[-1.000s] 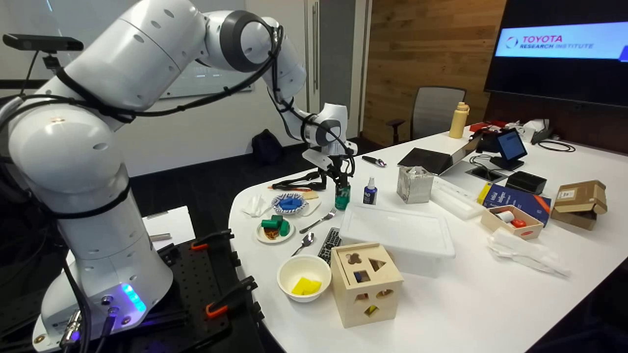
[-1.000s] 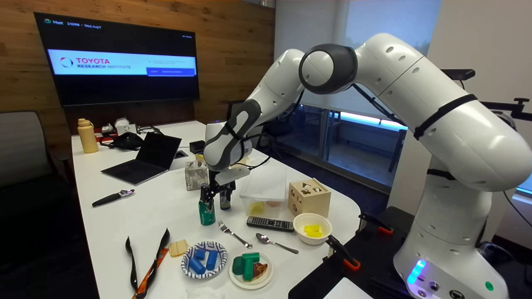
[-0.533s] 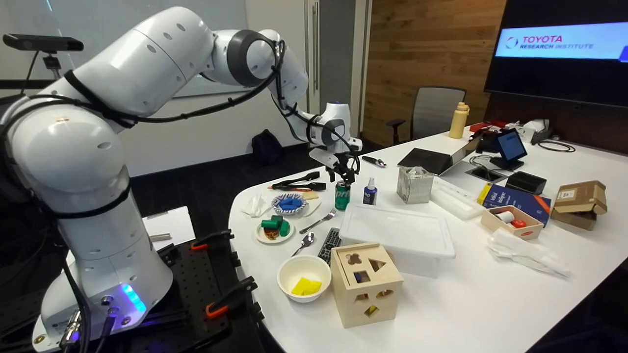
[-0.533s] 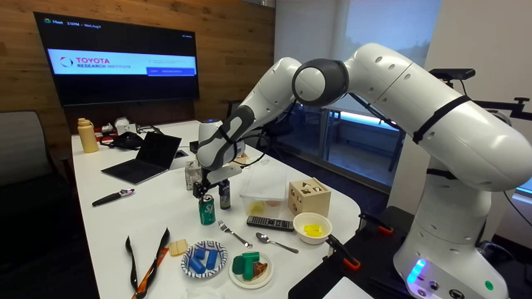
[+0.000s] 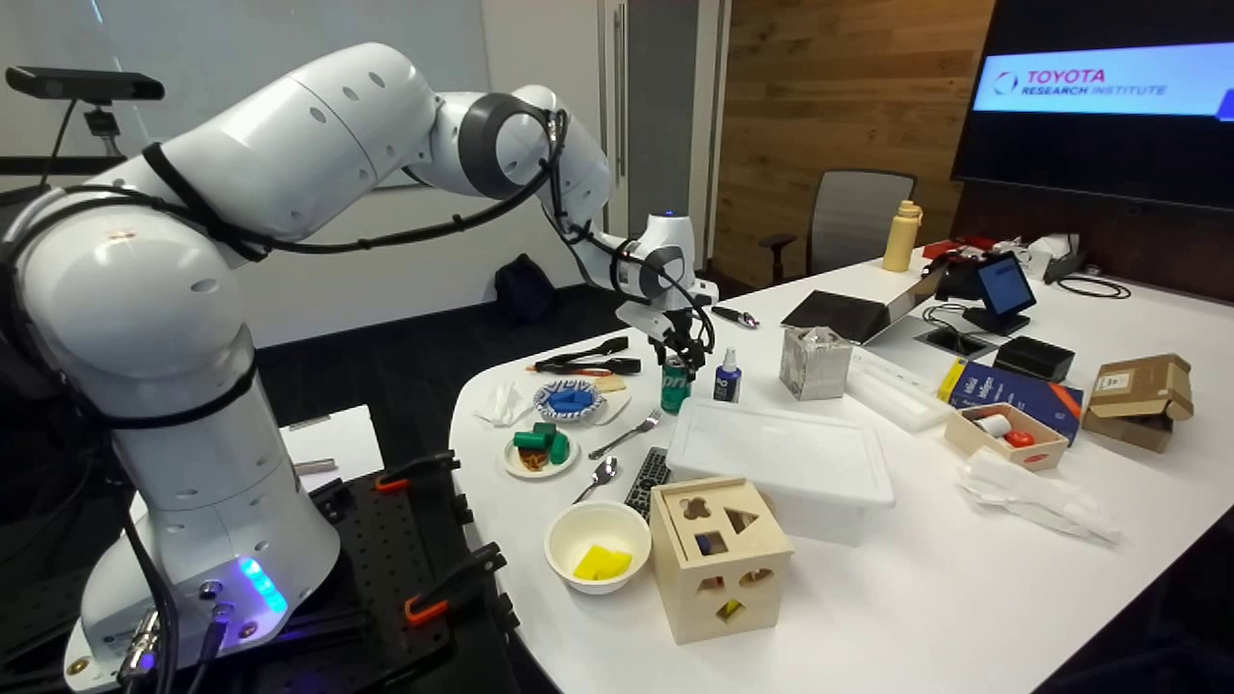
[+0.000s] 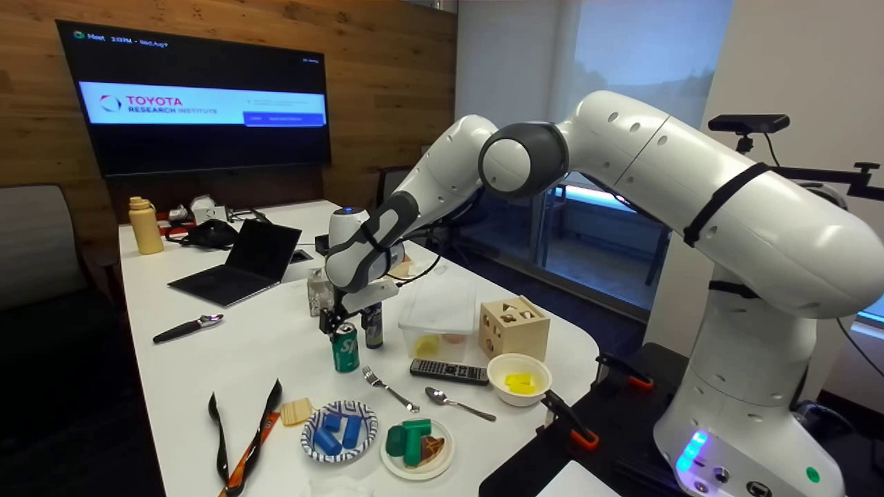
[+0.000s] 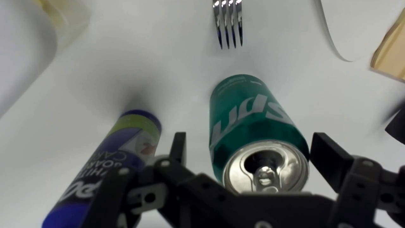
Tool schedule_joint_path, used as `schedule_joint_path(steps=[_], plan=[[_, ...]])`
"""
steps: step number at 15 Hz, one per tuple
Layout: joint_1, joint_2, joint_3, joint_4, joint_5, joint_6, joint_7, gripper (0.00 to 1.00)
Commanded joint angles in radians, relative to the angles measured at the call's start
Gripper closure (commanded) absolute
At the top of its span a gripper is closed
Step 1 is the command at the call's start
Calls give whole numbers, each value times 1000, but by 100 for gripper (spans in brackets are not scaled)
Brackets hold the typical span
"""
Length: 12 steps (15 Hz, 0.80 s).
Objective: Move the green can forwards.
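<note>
Straddling the green can (image 7: 256,133) in the wrist view, the pincer (image 7: 253,150) has its fingers (image 7: 329,155) spread: a plain gap shows between the can and the finger at the picture's left, while the finger at the picture's right lies along the can's edge, and whether it touches I cannot tell. The can's silver top faces the camera. A blue bottle (image 7: 107,158) shows on the picture's left, partly covered by the pincer, and the tines of a fork (image 7: 225,19) lie past the can's base.

In an exterior view, the can stands upright on the white worktop (image 5: 868,598), its rim partly hidden by the pincer, just beside the bottle. A lidded plastic box (image 5: 781,443) sits nearer the camera, with a wooden shape box (image 5: 718,569) just in front of it.

In an exterior view, the can's pale lettering (image 6: 347,347) shows below the pincer, and the bottle stands just behind the can. Nearer the camera are a patterned bowl (image 6: 364,445) of blue blocks (image 6: 351,431) and a plate (image 6: 414,473) bearing green blocks (image 6: 412,442).
</note>
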Motion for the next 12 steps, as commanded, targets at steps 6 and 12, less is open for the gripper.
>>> schedule_joint_path(steps=[6,12], plan=[[-2,63,4,89,-4,8,20,41],[-9,-2,12,23,3,-72,14,53]])
